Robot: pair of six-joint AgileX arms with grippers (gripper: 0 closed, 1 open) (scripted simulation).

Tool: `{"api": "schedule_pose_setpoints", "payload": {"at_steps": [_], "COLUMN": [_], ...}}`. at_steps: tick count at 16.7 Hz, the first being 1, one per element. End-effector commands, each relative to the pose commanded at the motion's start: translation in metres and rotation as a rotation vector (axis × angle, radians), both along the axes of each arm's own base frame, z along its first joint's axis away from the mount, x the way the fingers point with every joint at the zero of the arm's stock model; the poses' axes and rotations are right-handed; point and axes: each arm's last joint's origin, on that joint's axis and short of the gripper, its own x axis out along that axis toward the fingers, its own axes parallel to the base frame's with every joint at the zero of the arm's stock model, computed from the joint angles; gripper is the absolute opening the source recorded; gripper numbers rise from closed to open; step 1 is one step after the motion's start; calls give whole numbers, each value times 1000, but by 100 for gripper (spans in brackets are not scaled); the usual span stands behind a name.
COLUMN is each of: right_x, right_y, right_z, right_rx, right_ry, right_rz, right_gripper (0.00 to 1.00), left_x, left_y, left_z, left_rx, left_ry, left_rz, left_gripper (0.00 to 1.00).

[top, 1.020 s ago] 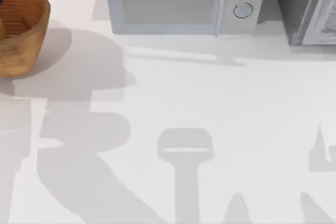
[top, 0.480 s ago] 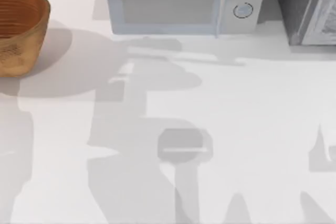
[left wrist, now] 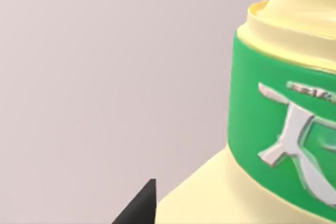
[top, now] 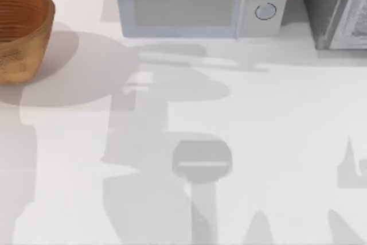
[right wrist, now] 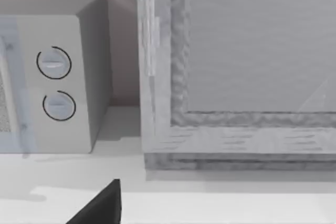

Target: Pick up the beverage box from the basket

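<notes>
the basket [top: 20, 30] sits at about ten o'clock on the tabletop [top: 269, 136] in the top view, and its ribbed bowl now looks bare; a second ago something dark and yellowish still showed against its inner wall. over that same second the large soft shadows on the tabletop slid from the nine o'clock side toward the middle. the beverage box [left wrist: 252, 129] now sits right up against the left wrist camera with only plain wall behind it. i judge it is out of the basket and carried aloft by the left arm, so the pick looks essentially done and what remains is to keep it steady.

one dark fingertip [left wrist: 139, 205] of the left pincer shows beside the box's base; whether the pincer is clamped on it i cannot tell. of the right pincer only a dark fingertip [right wrist: 100, 205] shows, low over the tabletop near the microwave [top: 198, 1]; its state i cannot tell either.

the box is smooth, glossy, pale yellow, with a stepped neck above a bright green band with a white leafy figure. the basket has close horizontal ribs inside and a smooth wood-grain wall outside. the microwave is a flat grey box with two round dials.
</notes>
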Motion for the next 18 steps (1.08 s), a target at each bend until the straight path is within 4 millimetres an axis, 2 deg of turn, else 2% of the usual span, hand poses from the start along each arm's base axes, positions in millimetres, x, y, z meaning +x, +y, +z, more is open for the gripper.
{"api": "schedule_pose_setpoints", "payload": {"at_steps": [2, 5, 8, 11, 14, 16, 18], "right_x": [0, 0, 0, 0, 0, 0, 0], "right_y": [0, 0, 0, 0, 0, 0, 0], "right_z": [0, 0, 0, 0, 0, 0, 0], "right_rx": [0, 0, 0, 0, 0, 0, 0], "right_ry": [0, 0, 0, 0, 0, 0, 0], "right_rz": [0, 0, 0, 0, 0, 0, 0], "right_gripper": [100, 100, 100, 100, 100, 100, 100], "left_x": [-11, -41, -88, -147, -206, -239, -263], "left_y": [-5, -17, -34, -52, -66, -72, -76], "left_z": [0, 7, 18, 21, 5, -16, -42], "left_rx": [-9, -16, -13, -7, -2, -1, 0], "left_ry": [21, 39, 30, 3, -25, -40, -49], "left_rz": [1, 1, -1, -2, -2, -1, 1], "left_gripper": [0, 0, 0, 0, 0, 0, 0]}}
